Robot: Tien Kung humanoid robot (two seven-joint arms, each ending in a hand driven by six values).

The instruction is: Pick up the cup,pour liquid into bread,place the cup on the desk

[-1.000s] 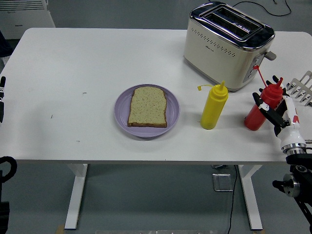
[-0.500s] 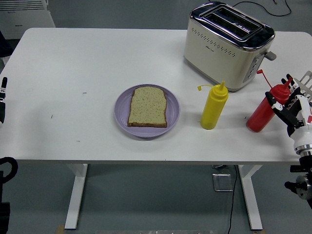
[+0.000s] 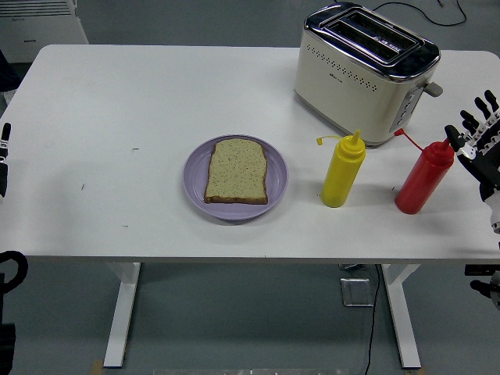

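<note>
A slice of bread lies on a purple plate at the table's middle. To its right a yellow squeeze bottle stands upright. Further right a red squeeze bottle stands on the table, leaning slightly right, its nozzle cap hanging off to the left. My right hand hovers at the picture's right edge, just right of the red bottle's top, fingers spread and holding nothing. No cup is visible. Only a sliver of my left arm shows at the left edge.
A cream and chrome toaster stands at the back right, behind both bottles. Its lever sticks out toward my right hand. The white table has its near edge just below the plate.
My right hand has let go of the red bottle and drawn back to the right and up. The bottle stays on the table, slightly further right. The left arm has not moved.
</note>
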